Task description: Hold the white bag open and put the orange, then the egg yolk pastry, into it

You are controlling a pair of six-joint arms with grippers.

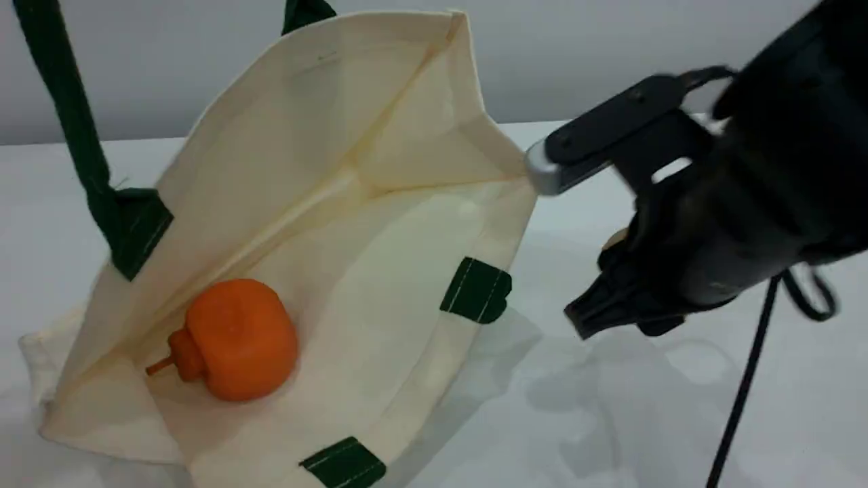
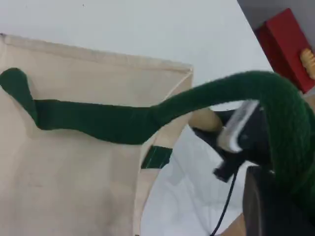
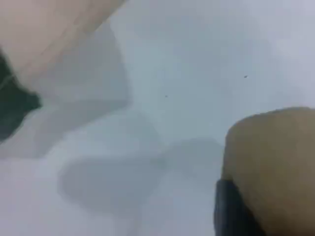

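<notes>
Looking down across the table [image 1: 610,420], the white bag [image 1: 325,122] is lying tipped with its mouth gaping toward us, cream canvas creasing along a soft fold up the inner wall, dark green stitched patches [image 1: 477,290] showing at the rim. One green strap handle [image 1: 68,102] is running taut up out of the top left of the scene view. In the left wrist view that woven strap is looping thick and rope-like over the left gripper [image 2: 268,204], which is pinching it tight and holding that side of the bag up. Inside, the orange [image 1: 237,339] is resting on the lower canvas panel, smooth, matte and rounded, its knobbed top and short stem pointing left. Over on the right, the right gripper [image 1: 607,271] is hovering above the bare white tabletop just beside the bag's rim, black and blocky, casting a grey shadow below. It's clamping the egg yolk pastry [image 3: 270,162], a pale tan, matte, rounded lump pressing against the dark fingertip in the right wrist view, clear of the table and outside the bag. A black cable [image 1: 739,393] is trailing down from that arm, and a red box-shaped thing [image 2: 285,46] is showing at the top right of the left wrist view
</notes>
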